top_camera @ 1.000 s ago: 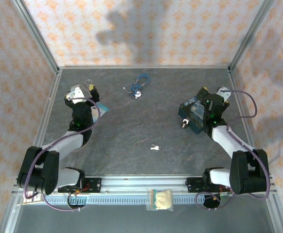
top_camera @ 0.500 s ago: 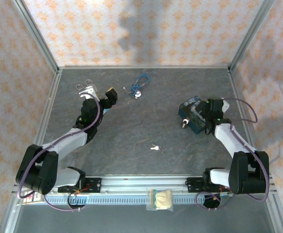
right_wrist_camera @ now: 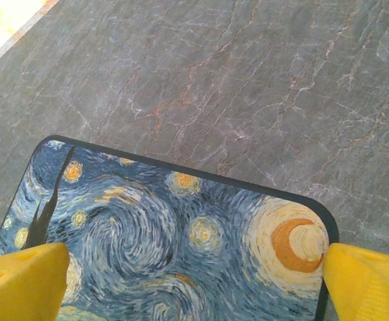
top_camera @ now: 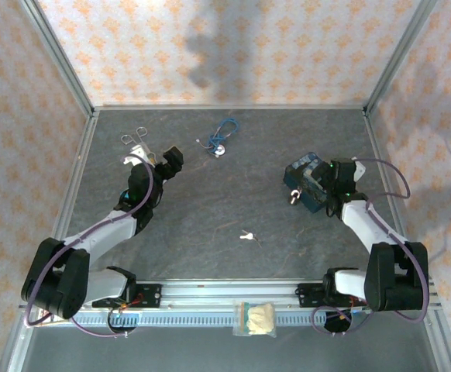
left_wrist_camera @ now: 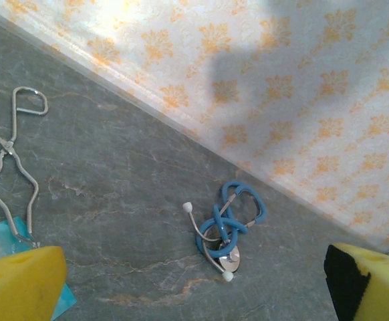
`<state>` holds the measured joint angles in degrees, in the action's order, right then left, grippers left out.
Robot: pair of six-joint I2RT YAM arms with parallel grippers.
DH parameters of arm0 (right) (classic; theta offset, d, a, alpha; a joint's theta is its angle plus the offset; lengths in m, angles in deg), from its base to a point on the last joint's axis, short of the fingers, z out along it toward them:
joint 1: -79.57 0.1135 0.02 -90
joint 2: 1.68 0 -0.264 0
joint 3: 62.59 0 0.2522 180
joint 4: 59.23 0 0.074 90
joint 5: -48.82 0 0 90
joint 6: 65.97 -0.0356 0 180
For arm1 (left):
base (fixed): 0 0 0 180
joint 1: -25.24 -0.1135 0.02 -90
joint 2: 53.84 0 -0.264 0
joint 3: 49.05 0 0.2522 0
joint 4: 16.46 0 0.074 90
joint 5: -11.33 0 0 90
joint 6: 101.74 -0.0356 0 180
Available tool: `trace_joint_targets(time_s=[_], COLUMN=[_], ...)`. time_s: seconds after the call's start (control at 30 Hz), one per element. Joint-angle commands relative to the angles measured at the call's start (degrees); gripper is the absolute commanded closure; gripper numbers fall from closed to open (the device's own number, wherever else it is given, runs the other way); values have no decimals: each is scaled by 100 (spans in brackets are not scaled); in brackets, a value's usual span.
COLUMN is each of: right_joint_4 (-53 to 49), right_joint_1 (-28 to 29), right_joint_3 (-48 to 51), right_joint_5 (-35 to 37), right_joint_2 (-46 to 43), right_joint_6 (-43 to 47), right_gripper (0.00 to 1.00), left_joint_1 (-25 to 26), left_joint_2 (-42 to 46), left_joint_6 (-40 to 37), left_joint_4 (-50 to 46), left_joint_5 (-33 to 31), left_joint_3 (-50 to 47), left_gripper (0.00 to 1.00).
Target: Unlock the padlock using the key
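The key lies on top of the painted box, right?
No: the key lies on the bare table, well apart from the painted box. The top view shows it.

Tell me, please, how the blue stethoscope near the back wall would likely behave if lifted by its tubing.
The stethoscope is probably floppy: it lies in loose blue coils, so it would likely uncoil and dangle. Its round metal chest piece looks like the densest part and may swing below. Pushed, it would probably deform rather than slide whole.
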<state>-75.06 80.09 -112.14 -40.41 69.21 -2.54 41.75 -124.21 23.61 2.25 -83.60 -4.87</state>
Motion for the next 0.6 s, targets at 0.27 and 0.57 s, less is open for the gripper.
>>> trace_joint_targets(time_s=[0.27,0.57], right_joint_4=[576,438], right_joint_1=[507,1276], right_joint_3=[-503,-1767], right_joint_5=[-1163,-1382], right_joint_2=[1346,2823], right_joint_6=[1162,1817], right_gripper=[7,9], left_joint_1=[14,10], left_joint_2=[409,703], left_joint_6=[78,167], left_joint_4=[669,583], left_joint_5=[416,455], left_joint_3=[-458,-706], left_gripper=[1,1])
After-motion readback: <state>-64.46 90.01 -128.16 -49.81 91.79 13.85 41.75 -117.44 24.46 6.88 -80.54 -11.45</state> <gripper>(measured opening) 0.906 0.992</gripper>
